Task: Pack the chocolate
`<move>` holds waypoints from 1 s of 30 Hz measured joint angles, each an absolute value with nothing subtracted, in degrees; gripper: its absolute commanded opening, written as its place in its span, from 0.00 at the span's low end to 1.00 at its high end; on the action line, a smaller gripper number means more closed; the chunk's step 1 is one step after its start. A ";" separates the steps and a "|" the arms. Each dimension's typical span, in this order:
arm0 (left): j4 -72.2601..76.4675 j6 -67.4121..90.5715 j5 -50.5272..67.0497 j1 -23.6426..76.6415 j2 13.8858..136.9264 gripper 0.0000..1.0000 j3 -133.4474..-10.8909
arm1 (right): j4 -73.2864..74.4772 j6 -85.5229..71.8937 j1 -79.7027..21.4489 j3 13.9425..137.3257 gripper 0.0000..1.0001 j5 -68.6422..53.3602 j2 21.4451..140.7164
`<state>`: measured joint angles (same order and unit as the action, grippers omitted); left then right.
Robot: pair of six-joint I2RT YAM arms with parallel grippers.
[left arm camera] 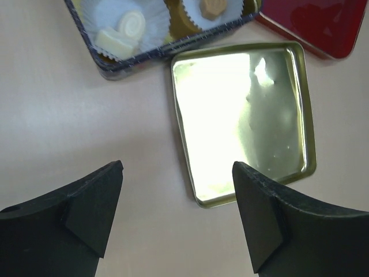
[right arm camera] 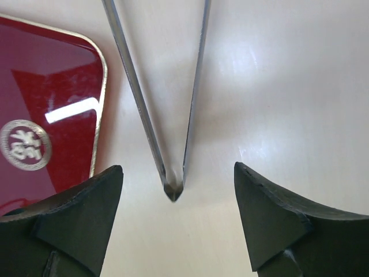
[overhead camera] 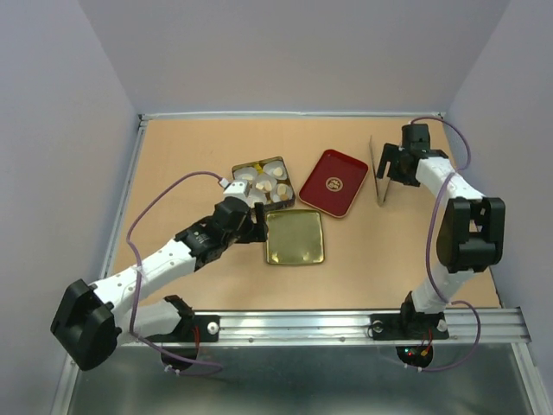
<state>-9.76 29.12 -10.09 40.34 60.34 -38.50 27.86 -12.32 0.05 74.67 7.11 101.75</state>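
Chocolate (left arm camera: 131, 24): in paper cups (left arm camera: 154, 27) inside the tin (overhead camera: 238, 170), beside the red tray (overhead camera: 333, 182).
Left gripper (left arm camera: 177, 167): jaws wide, empty, above a corner of the gold tray (left arm camera: 300, 104).
Right gripper (right arm camera: 179, 168): jaws wide, well above the tongs (right arm camera: 130, 69) and touching neither blade.
Risk: the thin tongs may twist or slide out if the jaws close off-centre.
Risk: a left finger may catch the tray rim and shove it into the tin.

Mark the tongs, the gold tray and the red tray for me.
tongs (right arm camera: 173, 188): right wrist view, the end where its two arms meet.
gold tray (left arm camera: 242, 115): left wrist view, middle of its shiny floor.
red tray (overhead camera: 333, 182): top view, the emblem at its centre.
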 measured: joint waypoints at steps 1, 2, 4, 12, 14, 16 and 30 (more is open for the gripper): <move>-9.45 30.02 -10.46 41.80 61.17 0.88 -38.24 | 27.88 -12.64 0.34 74.02 0.83 7.09 99.70; -9.26 30.89 -10.72 43.27 62.33 0.88 -37.93 | 27.88 -13.04 0.43 73.36 0.83 7.05 97.17; -9.13 32.34 -11.11 45.19 64.45 0.87 -37.85 | 27.86 -13.63 0.58 72.23 0.83 6.94 93.34; -8.32 35.40 -13.39 50.00 76.23 0.74 -38.41 | 27.03 -16.14 0.73 64.20 0.87 2.52 78.91; -8.27 35.66 -13.76 50.61 78.72 0.66 -38.98 | 27.22 -16.56 0.73 61.54 0.87 1.32 76.66; -8.23 35.94 -13.96 51.03 81.14 0.60 -39.77 | 27.64 -16.78 0.73 59.59 0.87 0.43 75.07; -6.15 35.46 -14.55 52.14 85.65 0.00 -42.50 | 29.65 -17.61 0.73 56.40 0.87 -3.07 68.18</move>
